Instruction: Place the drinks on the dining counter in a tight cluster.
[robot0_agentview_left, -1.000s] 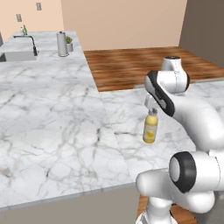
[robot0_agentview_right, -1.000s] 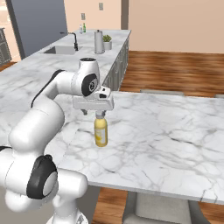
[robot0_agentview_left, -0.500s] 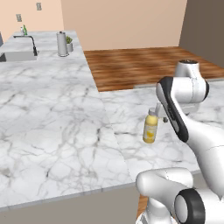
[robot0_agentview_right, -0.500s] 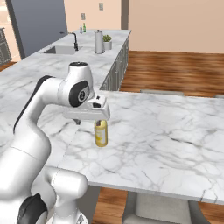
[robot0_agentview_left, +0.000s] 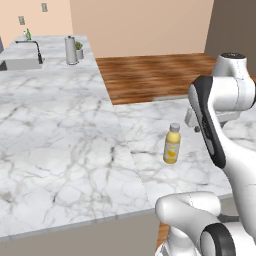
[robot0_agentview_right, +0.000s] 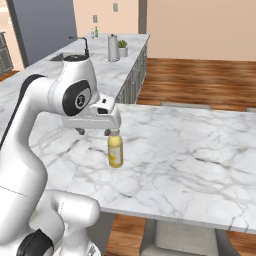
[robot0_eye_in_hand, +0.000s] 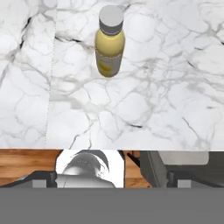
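Your arm is swinging up and away from where it was a second ago: back then the jaws were sitting right over the yellow juice bottle (robot0_agentview_left: 171, 144), and now they are lifting off to the side of it. That bottle is not moving at all; it is standing in the same spot as before.

Closest to you, the gripper (robot0_agentview_right: 93, 132) is hanging just above the bench (robot0_agentview_right: 190, 160), beside the bottle's pale cap. Its jaws are spread wide open and are holding nothing.

You are seeing the bottle standing upright on the white marble, close to the seam where two slabs meet. Looking down from the hand, the bottle (robot0_eye_in_hand: 110, 41) is standing alone on the stone, with the slab edge and a grey stool (robot0_eye_in_hand: 183, 168) below it.

Farther off, the other marble top is carrying a sink (robot0_agentview_left: 17, 64) with a dark tap (robot0_agentview_left: 31, 47). Near it you are seeing a paper towel roll on a stand and a small plant (robot0_agentview_left: 79, 49). At the very back, a slim green bottle (robot0_agentview_left: 28, 34) is standing by the wall.
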